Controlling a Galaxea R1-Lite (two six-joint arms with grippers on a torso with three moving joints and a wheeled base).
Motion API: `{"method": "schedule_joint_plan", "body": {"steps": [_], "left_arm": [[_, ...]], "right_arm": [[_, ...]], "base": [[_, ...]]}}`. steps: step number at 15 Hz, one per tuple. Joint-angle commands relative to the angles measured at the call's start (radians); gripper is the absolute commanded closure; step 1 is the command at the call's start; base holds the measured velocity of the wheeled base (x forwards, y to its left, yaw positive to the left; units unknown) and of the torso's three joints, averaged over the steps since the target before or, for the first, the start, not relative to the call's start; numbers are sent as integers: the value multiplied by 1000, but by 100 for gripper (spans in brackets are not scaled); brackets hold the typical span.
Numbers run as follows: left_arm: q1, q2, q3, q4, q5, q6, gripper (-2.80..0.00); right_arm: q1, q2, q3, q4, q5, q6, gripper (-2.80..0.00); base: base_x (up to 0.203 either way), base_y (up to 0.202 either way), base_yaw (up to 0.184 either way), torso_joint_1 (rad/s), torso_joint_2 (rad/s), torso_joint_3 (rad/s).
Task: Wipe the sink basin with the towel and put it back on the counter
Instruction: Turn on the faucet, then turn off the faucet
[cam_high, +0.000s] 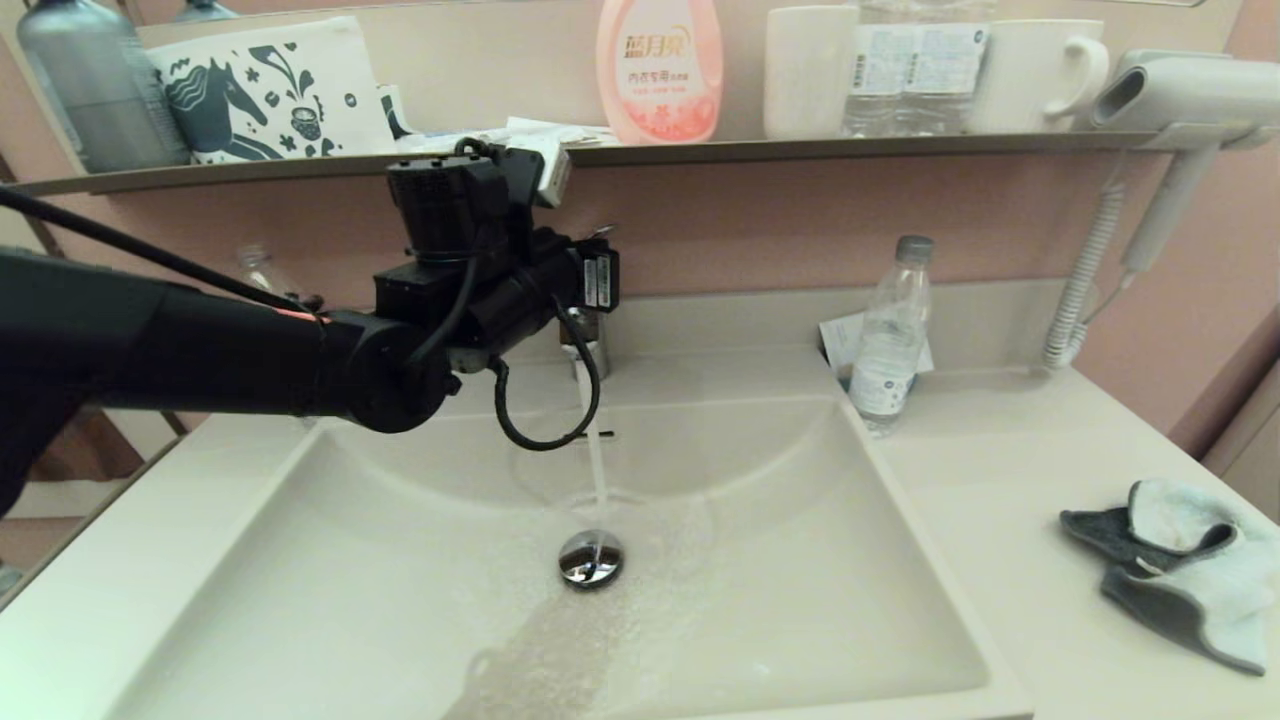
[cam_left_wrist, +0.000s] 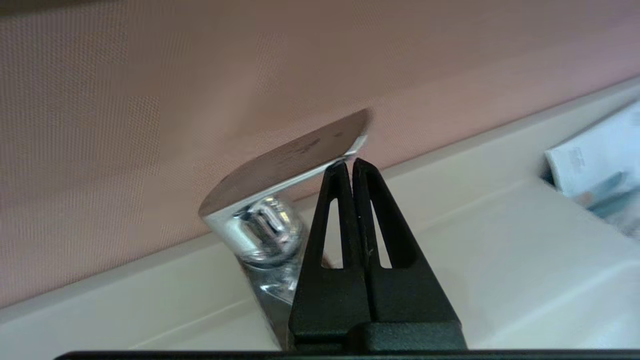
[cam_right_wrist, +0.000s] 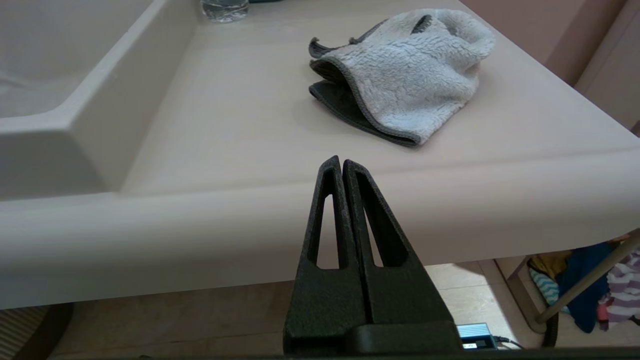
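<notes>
- The counter (cam_high: 1000, 480) and the sink basin (cam_high: 300, 600) spread below the left gripper (cam_left_wrist: 350, 165); water runs from the faucet to the drain plug (cam_high: 591, 557).
- The towel (cam_high: 1180, 570) lies crumpled on the counter, well apart from the left gripper, just ahead of the right gripper (cam_right_wrist: 341, 162).
- The left gripper, fingers pressed together and empty, touches under the tip of the faucet lever (cam_left_wrist: 295, 155).
- The right gripper hangs before the counter's front edge, fingers together, empty.
</notes>
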Motion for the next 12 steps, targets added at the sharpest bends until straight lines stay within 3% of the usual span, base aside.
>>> {"method": "schedule_joint_plan", "body": {"steps": [1, 3, 5, 12], "left_arm": [[-6, -49, 27, 2, -1, 1, 0], [-20, -83, 90, 1, -1, 1, 0], [-4, -89, 82, 3, -1, 2, 0], [0, 2, -118, 97, -30, 12, 0]], "right_arm": [[0, 0, 0, 0, 0, 0, 0], [0, 0, 0, 0, 0, 0, 0], [0, 0, 0, 0, 0, 0, 0], [0, 0, 0, 0, 0, 0, 0]], "base": [[0, 0, 0, 0, 0, 0], [0, 0, 0, 0, 0, 0], [0, 0, 0, 0, 0, 0], [0, 0, 0, 0, 0, 0]]}}
